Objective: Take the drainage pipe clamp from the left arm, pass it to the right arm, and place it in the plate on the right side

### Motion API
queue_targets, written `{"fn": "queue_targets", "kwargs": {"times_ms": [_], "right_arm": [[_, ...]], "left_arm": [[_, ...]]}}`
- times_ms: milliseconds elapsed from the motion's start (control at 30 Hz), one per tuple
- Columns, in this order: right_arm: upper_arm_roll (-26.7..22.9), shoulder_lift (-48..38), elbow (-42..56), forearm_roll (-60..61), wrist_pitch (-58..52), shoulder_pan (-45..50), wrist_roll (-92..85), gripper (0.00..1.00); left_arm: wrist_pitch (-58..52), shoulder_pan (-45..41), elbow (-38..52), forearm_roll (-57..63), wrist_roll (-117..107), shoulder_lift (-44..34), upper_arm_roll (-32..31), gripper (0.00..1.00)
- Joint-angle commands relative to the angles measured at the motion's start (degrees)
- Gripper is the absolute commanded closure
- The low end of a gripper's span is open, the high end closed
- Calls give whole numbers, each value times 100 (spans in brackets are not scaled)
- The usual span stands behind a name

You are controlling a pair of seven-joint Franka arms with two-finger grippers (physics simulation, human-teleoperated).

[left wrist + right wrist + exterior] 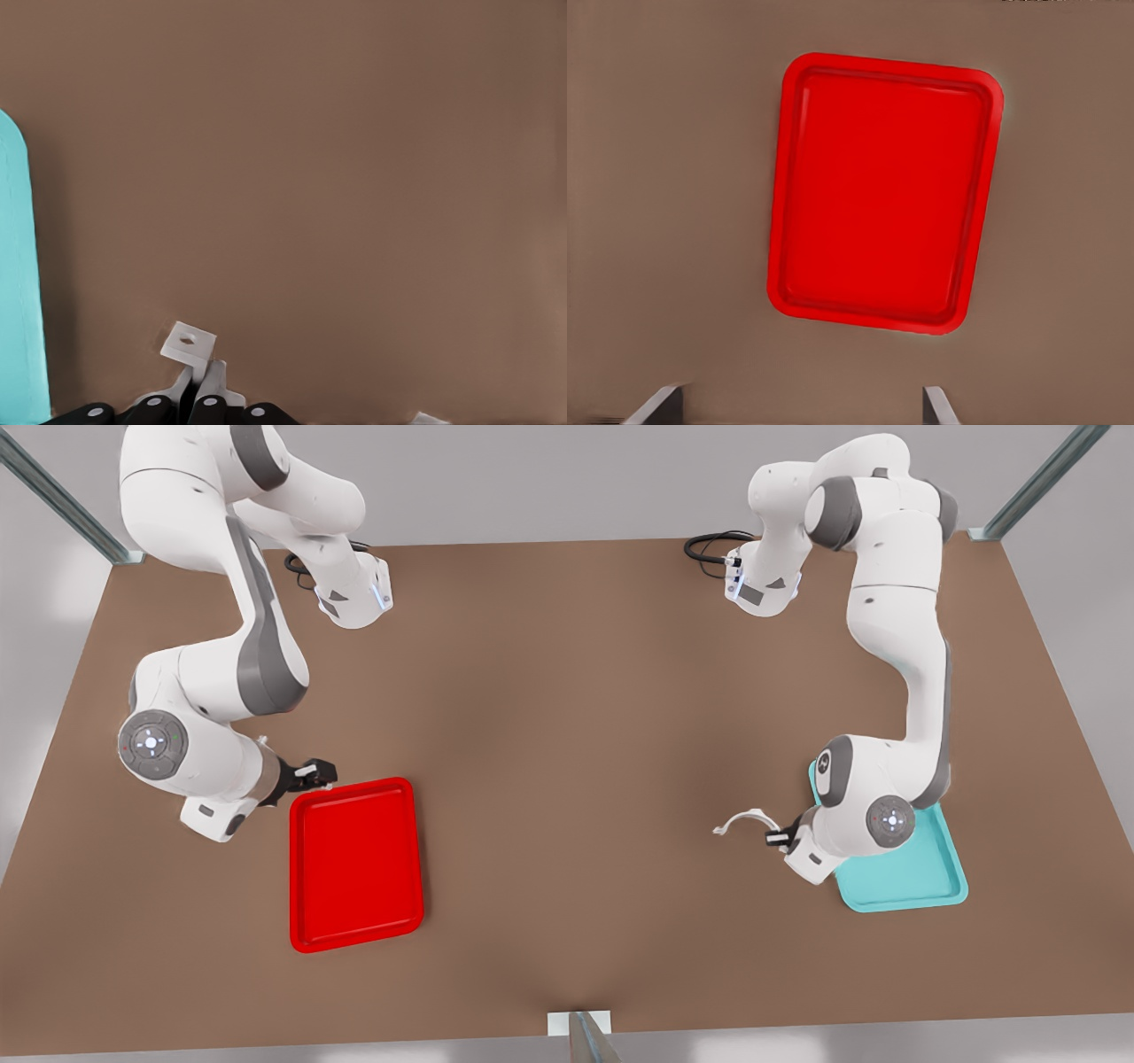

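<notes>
A small white pipe clamp (742,819), a thin half-round arch strip with flat feet at both ends, is held up above the brown table (567,691) on the front view's right, just beside the teal tray (921,877). The left gripper (781,836) grasps it at one end, its fingers clenched on the strip, so the arch sticks out sideways from the gripper toward the middle of the table. In the left wrist view, the clamp (197,359) stands between the dark fingers (209,409), which are pressed close together around it, and one flat foot with a small hole points out over the bare table; the rounded edge of the teal tray (18,283) lies off to one side. The left arm's wrist and elbow hang over the teal tray, covering part of it. On the front view's left, well apart from the clamp, lies the red plate (356,864), a rectangular tray with rounded corners and a low raised rim. The right gripper (312,772) hovers just beside one corner of that plate, holding nothing. In the right wrist view, its two fingers (656,405) stand wide apart, released, and the red plate (884,190) lies flat on the table beyond them.
</notes>
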Motion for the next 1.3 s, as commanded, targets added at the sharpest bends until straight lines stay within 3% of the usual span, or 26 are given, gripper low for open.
{"fn": "queue_targets", "kwargs": {"times_ms": [0,33,167,500,767,933,1267], "right_arm": [[19,115,26,243,185,331,-1835,0],[98,247,70,305,377,464,-2045,0],[125,950,501,252,1802,850,-3830,0],[125,1179,35,155,2690,1686,-5509,0],[283,1161,-475,269,2795,1721,-7091,0],[292,1188,-536,243,3058,1914,-7373,0],[397,1495,-747,120,4553,2064,-7504,0]], "left_arm": [[-323,-29,80,-57,-4157,61,-510,79],[-270,-151,159,-39,-4640,175,-758,79],[-226,-1074,757,4,-6003,483,-758,79],[-244,-2481,2611,391,-8553,1599,-687,79],[-323,-2516,2611,233,-8483,1617,-617,79],[-551,-2516,2611,216,-6937,1599,-626,79],[-604,-2516,2603,216,-6215,1582,-661,79]]}}
